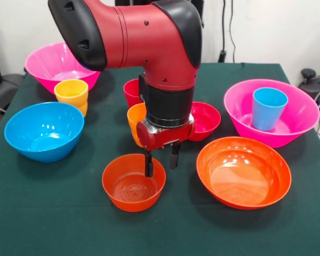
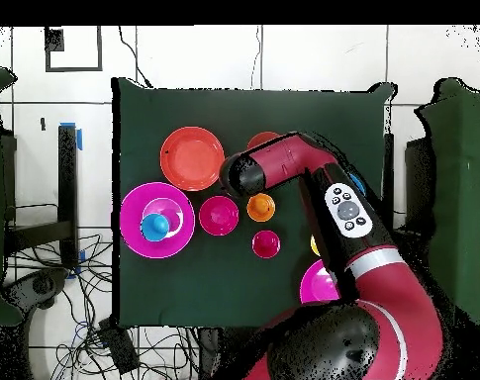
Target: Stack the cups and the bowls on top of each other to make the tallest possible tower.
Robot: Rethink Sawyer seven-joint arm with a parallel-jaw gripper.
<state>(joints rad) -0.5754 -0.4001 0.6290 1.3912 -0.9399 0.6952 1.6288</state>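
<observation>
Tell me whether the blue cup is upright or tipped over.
Upright. The blue cup stands mouth up inside the right-hand pink bowl in the front view, its open rim on top. From overhead its round mouth faces up.

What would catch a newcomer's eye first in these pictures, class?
The big red arm comes down mid-table, its gripper open over the right rim of the small orange bowl. At the front view's right, a blue cup stands upright inside a large pink bowl, behind the wide orange bowl.
</observation>
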